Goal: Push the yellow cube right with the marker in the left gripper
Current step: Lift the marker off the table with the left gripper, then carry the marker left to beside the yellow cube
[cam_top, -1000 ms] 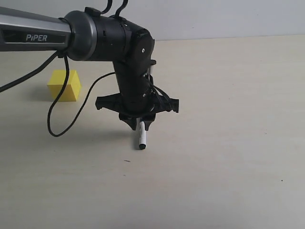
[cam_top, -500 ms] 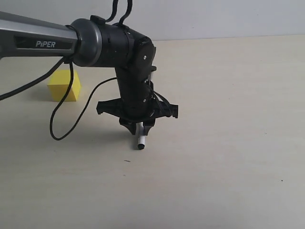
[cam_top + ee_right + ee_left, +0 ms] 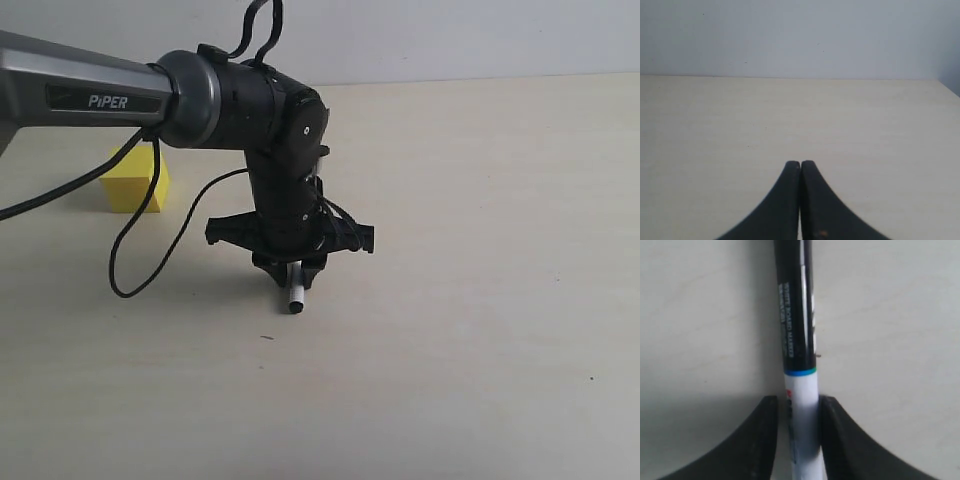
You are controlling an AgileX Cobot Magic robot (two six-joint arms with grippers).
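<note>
My left gripper [image 3: 293, 271] points down near the middle of the table, part open around the marker [image 3: 296, 290], whose white barrel and black end stick out below the fingers, the tip at or just above the tabletop. In the left wrist view the marker [image 3: 799, 340] runs between the two black fingers [image 3: 762, 440], white barrel not yet clamped, black capped part beyond. The yellow cube [image 3: 136, 183] rests on the table far to the left of the gripper, partly behind the arm's cable. My right gripper [image 3: 800, 165] is shut on nothing over bare table.
The black and grey "PiPER" arm [image 3: 100, 95] reaches in from the left, above the cube. Its black cable [image 3: 130, 270] loops down between cube and gripper. The pale table [image 3: 480, 300] stretches right and forward; a wall rises behind it.
The left arm has shifted slightly right and its wrist sank a little; the marker tip has barely moved. The cube has not moved.
</note>
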